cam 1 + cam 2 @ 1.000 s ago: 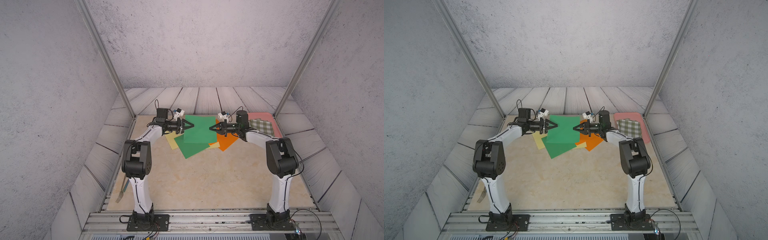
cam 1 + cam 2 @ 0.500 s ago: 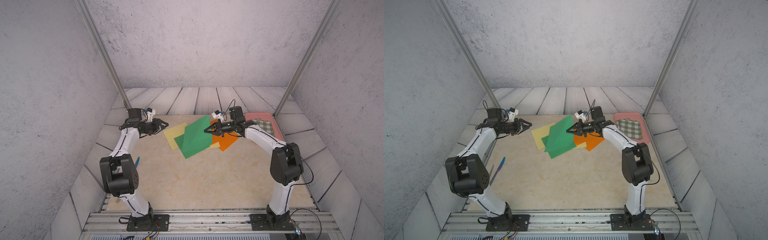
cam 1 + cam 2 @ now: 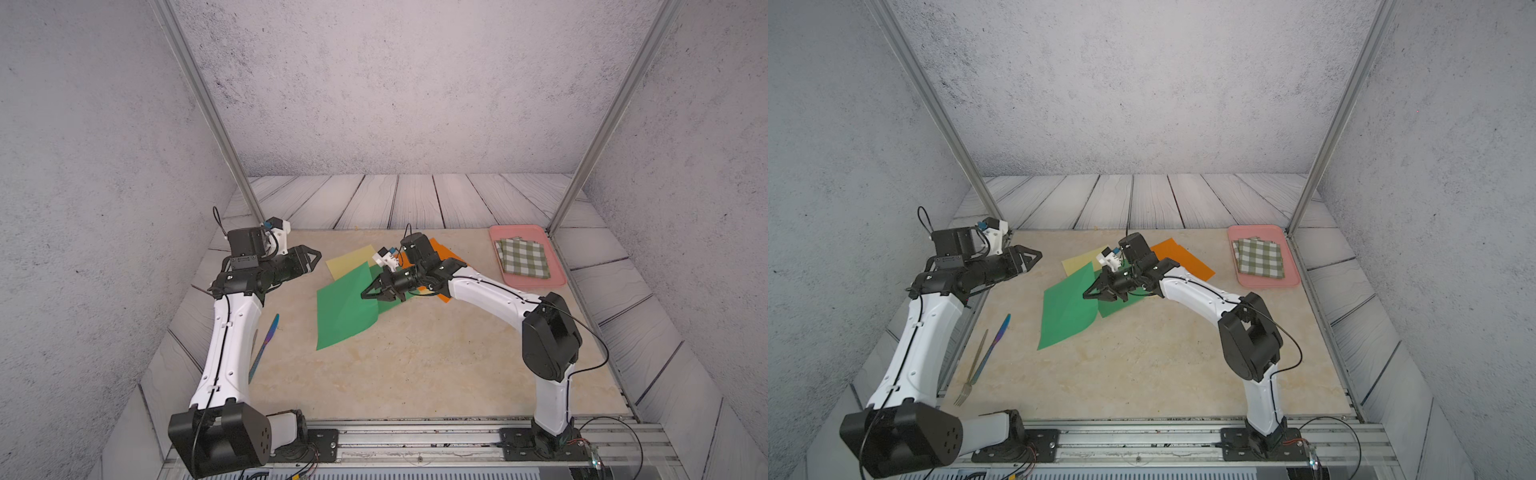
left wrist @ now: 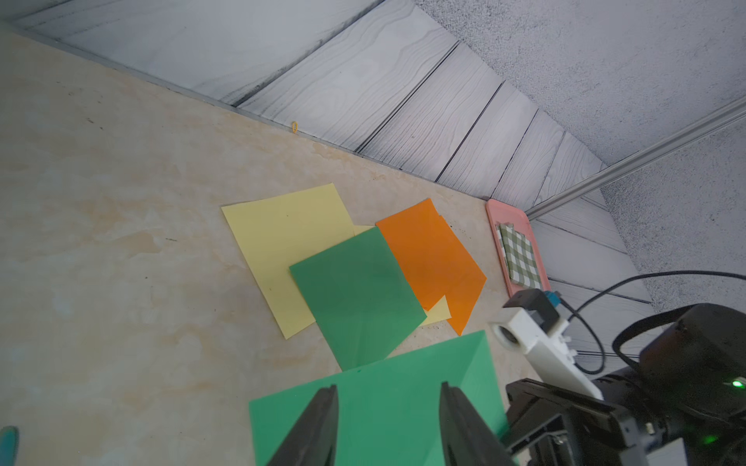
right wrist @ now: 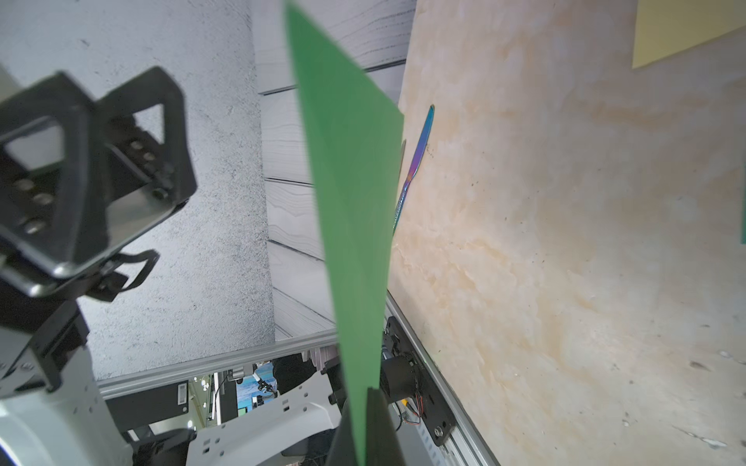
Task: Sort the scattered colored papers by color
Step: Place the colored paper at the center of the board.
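Note:
My right gripper (image 3: 363, 296) (image 5: 365, 403) is shut on one edge of a green paper (image 3: 340, 311) (image 5: 351, 181), which hangs lifted and tilted over the table's middle. A second green paper (image 4: 359, 298) lies flat on a pale yellow paper (image 4: 282, 242) and on overlapping orange papers (image 4: 432, 254). A corner of another yellow sheet (image 4: 438, 314) peeks out beneath them. At the far left, my left gripper (image 3: 318, 254) (image 4: 387, 395) stands open and empty, apart from the pile, pointing toward the held sheet.
A pink tray (image 3: 536, 284) with a folded green-and-white checked cloth (image 3: 523, 257) sits at the back right. A blue-purple knife (image 3: 994, 345) and a fork (image 3: 971, 370) lie near the left edge. Metal posts stand at the back corners.
The left gripper has drawn back to the far left and opened wider. The right gripper has carried the green sheet leftward and nearer, off the pile, and stayed shut.

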You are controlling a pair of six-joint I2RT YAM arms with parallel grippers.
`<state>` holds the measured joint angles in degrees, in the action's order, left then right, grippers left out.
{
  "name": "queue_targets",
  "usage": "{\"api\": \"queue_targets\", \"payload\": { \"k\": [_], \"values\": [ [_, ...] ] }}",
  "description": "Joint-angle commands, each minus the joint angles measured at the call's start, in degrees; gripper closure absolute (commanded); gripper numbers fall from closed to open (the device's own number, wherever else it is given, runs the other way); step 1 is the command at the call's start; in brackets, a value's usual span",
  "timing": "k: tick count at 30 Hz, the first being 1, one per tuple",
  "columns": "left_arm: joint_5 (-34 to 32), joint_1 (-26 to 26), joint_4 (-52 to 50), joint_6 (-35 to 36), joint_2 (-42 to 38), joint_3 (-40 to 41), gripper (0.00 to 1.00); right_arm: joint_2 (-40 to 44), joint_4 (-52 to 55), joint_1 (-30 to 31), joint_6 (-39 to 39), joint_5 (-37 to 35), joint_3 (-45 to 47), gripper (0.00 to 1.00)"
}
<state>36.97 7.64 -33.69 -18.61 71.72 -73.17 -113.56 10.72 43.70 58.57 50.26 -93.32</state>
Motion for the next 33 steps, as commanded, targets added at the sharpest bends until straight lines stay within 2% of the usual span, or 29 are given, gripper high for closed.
{"api": "queue_targets", "payload": {
  "k": [1, 3, 6, 11, 16, 23, 33],
  "values": [
    [-1.7, 0.3, -2.0, -1.6, -2.4, 3.2, 0.52, -5.4, -9.3, 1.0, 10.4, -4.3, 1.6, 1.0],
    [-2.7, 0.3, -1.8, -2.9, -5.0, 4.8, 0.4, -7.4, -12.5, 1.8, 13.9, -5.5, 2.4, 1.0],
    [-3.4, 0.3, -2.0, -3.9, -8.6, 6.1, 0.33, -10.8, -12.7, 2.8, 15.4, -7.4, 1.5, 1.0],
    [-3.0, 0.3, -4.3, -4.6, -11.0, 6.3, 0.33, -14.7, -23.1, 3.1, 24.7, -10.1, 6.6, 1.0],
    [-2.5, 0.3, -4.8, -5.6, -14.1, 8.9, 0.32, -14.8, -28.4, 4.4, 31.0, -13.0, 12.2, 1.0],
    [-2.3, 0.3, -5.3, -6.3, -17.0, 11.8, 0.32, -15.1, -31.7, 6.9, 35.1, -13.6, 16.7, 1.0],
    [-2.0, 0.2, -5.9, -6.0, -18.5, 13.7, 0.33, -15.3, -32.9, 10.1, 36.2, -13.0, 18.4, 0.98]
  ]
}}
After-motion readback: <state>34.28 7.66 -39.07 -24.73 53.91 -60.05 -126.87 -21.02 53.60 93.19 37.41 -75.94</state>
